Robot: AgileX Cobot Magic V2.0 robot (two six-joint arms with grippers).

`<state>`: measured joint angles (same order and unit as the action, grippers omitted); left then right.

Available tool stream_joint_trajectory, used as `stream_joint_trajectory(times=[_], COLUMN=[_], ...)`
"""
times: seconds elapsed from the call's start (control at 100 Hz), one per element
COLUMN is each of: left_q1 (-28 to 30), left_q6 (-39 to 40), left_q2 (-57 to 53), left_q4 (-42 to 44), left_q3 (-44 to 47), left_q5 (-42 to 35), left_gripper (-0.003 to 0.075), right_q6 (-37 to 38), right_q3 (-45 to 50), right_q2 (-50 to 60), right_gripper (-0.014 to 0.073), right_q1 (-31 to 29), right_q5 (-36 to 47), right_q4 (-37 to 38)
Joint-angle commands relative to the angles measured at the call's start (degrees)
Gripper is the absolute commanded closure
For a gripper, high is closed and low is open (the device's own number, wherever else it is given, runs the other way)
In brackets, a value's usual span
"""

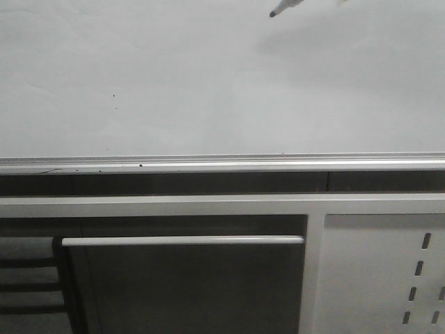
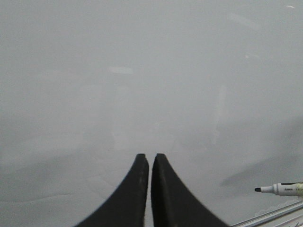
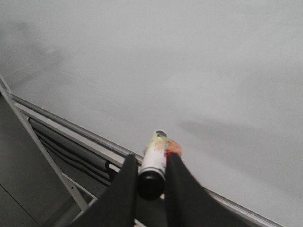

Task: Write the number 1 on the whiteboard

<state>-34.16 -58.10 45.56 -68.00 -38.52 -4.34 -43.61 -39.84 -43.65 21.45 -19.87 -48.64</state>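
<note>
Front view: marker (image 1: 286, 7) slants tip-down-left toward whiteboard (image 1: 208, 83); right claw (image 3: 150, 177) pinches it; left claw (image 2: 149, 163) pressed together.

no text can be read; the marker (image 2: 283, 189) bears a small dark print, seemingly lettering, too blurred to read.

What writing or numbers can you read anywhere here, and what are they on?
None can be read.
Marker: a dark smudge of print on the barrel, too small and blurred.
Whiteboard: no number written, only tiny specks.
</note>
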Motion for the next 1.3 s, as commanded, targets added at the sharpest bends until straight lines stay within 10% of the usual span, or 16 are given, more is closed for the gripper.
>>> stream_joint_trajectory(times=[0.0, 0.9, 1.29], left_q1=[0.1, 0.1, 0.1], left_q6=[0.6, 0.4, 0.4], left_q2=[-0.4, -0.3, -0.3], left_q4=[-0.3, -0.3, 0.2], left_q3=[-1.6, -1.6, -1.6], left_q5=[-2.7, -3.8, 0.9], left_gripper=[0.0741, 0.0741, 0.0740], right_q6=[-2.1, -4.7, -4.7], right_q3=[-2.1, -2.1, -2.2], right_q2=[-1.9, -11.5, -7.0], right_gripper=[0.0652, 0.0652, 0.0652], right_q1=[2.2, 10.6, 10.2], right_q5=[5.4, 25.3, 7.5], right_q4=[-1.6, 0.2, 0.2])
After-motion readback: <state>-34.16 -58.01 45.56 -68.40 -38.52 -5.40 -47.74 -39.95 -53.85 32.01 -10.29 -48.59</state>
